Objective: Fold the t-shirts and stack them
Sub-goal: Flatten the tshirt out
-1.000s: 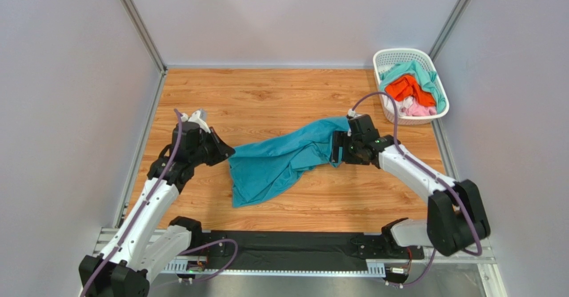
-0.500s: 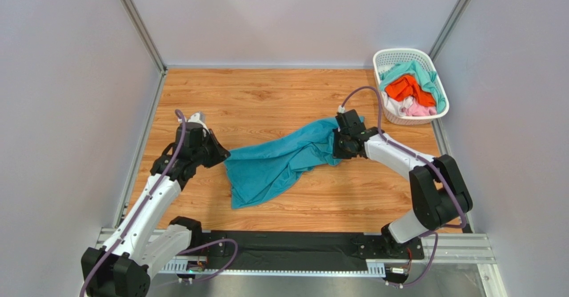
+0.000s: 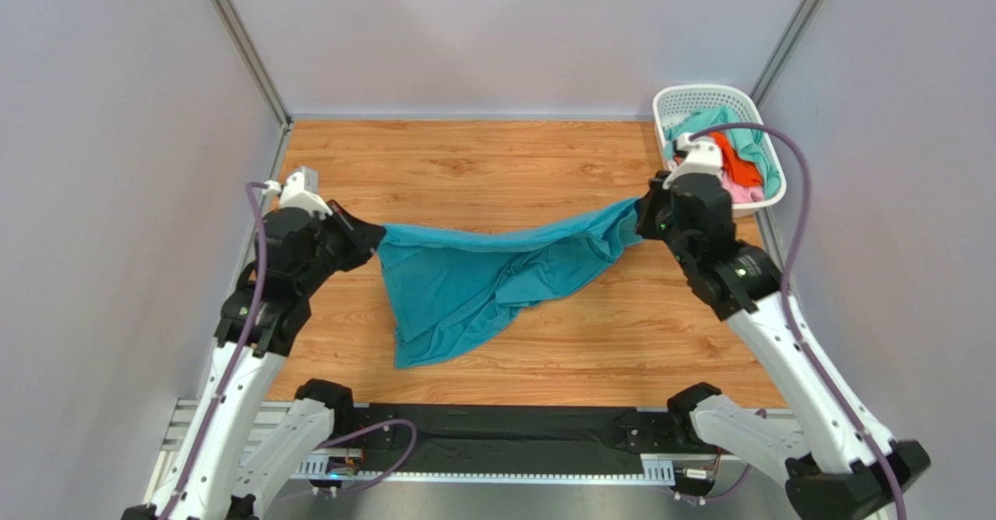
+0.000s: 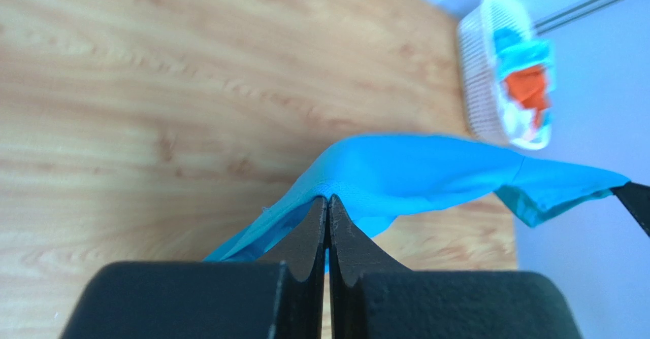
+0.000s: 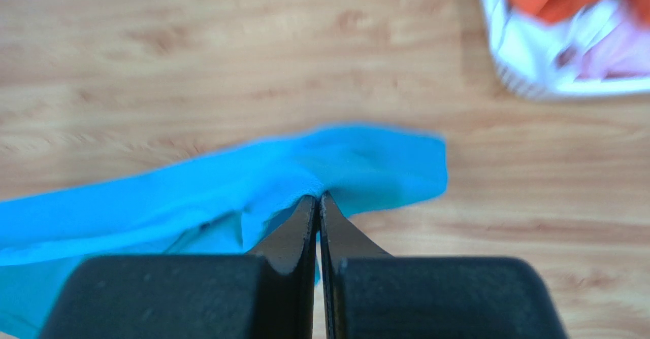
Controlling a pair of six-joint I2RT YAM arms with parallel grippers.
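A teal-blue t-shirt (image 3: 485, 281) hangs stretched between my two grippers above the wooden table, its lower part drooping toward the near edge. My left gripper (image 3: 372, 238) is shut on the shirt's left end; the left wrist view shows cloth (image 4: 427, 175) pinched at the tips of that gripper (image 4: 328, 199). My right gripper (image 3: 642, 214) is shut on the right end, and in the right wrist view the fabric (image 5: 229, 187) is bunched at its tips (image 5: 318, 197). Other t-shirts, orange (image 3: 737, 164) and mint-green (image 3: 705, 123), lie in the basket.
A white lattice basket (image 3: 676, 104) stands at the back right corner, just behind my right wrist; it also shows in the left wrist view (image 4: 477, 88). Grey walls with metal rails enclose the wooden table (image 3: 468, 170) on three sides.
The right gripper shut on the shirt's right end and lifted it up and right toward the basket. The left arm rose. The shirt now hangs taut between them.
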